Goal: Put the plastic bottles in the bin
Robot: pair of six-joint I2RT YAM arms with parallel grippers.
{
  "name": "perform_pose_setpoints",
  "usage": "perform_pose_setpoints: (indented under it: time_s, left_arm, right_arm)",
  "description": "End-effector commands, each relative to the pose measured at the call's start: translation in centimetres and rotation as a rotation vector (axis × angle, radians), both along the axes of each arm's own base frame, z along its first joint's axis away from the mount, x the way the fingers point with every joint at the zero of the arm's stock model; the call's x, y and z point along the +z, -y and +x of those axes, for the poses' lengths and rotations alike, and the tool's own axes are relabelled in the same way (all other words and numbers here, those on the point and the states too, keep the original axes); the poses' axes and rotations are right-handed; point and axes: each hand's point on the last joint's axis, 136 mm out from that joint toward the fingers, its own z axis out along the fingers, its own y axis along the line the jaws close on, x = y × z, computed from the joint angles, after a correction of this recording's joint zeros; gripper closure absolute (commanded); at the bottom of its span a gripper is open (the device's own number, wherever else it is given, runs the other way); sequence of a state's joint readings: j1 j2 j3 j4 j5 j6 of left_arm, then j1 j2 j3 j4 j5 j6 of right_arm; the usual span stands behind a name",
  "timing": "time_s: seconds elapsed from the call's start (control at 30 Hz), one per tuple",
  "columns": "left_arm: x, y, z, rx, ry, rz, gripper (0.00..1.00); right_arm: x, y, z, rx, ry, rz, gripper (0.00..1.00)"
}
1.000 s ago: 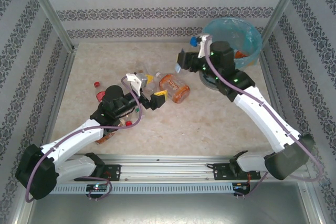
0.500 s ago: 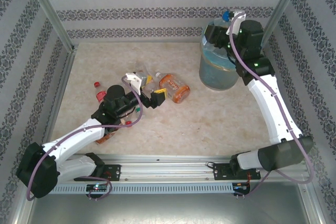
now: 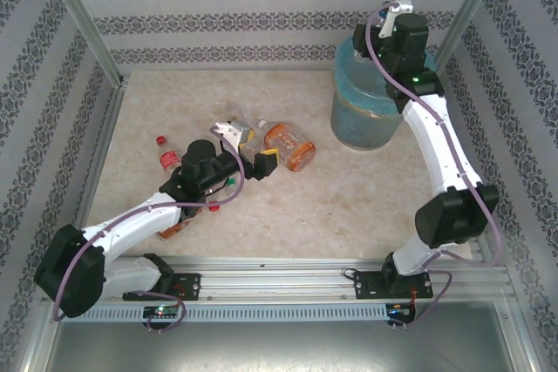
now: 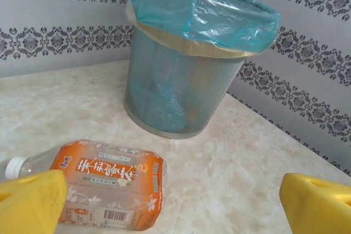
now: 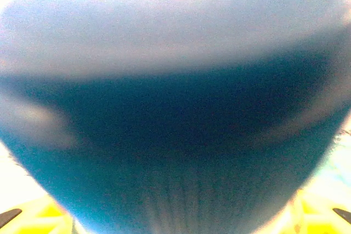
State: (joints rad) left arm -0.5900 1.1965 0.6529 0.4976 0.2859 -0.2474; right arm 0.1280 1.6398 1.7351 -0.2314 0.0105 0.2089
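The bin [image 3: 359, 119] is a grey mesh bucket with a light-blue bag, standing at the back right; it also shows in the left wrist view [image 4: 181, 86]. My right gripper [image 3: 389, 25] is raised over its rim, shut on a bottle with blue on it [image 5: 175, 135] that blurs across the right wrist view between the yellow fingers [image 5: 41, 215]. An orange-labelled bottle [image 3: 290, 146] [image 4: 109, 182] lies mid-table. My left gripper [image 3: 261, 164] [image 4: 175, 212] stands wide open just before it, holding nothing. A clear bottle [image 3: 237, 127] lies beside it.
A red-capped bottle [image 3: 168, 159] and the red cap [image 3: 160, 139] of a bottle under the left arm lie at the left. A brownish bottle [image 3: 178, 226] lies partly under the left arm. Patterned walls and metal posts close the table in on three sides.
The right arm has swung from mid-table up and back to above the bin, carrying the blue bottle. The left arm has edged slightly towards the orange-labelled bottle, still open.
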Motion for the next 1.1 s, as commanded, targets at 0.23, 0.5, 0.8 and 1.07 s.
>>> perform_pose_setpoints:
  time_s: [0.23,0.5,0.8,1.07]
  left_arm:
    - [-0.9,0.5,0.7,0.003,-0.052,0.024,0.00]
    - [-0.9,0.3,0.9,0.018,-0.050,0.021,0.00]
    - [-1.1,0.0,0.9,0.034,-0.056,0.021,0.00]
    - [-1.1,-0.1,0.9,0.037,-0.054,0.027,0.00]
  right_arm:
    - [-6.0,3.2,4.2,-0.079,-0.111,-0.029,0.57]
    - [-11.5,4.0,5.2,-0.080,-0.226,-0.025,0.56]
    - [-12.6,3.8,5.0,-0.061,-0.261,-0.004,0.43]
    - [-12.7,4.3,4.9,-0.074,-0.267,-0.034,0.37]
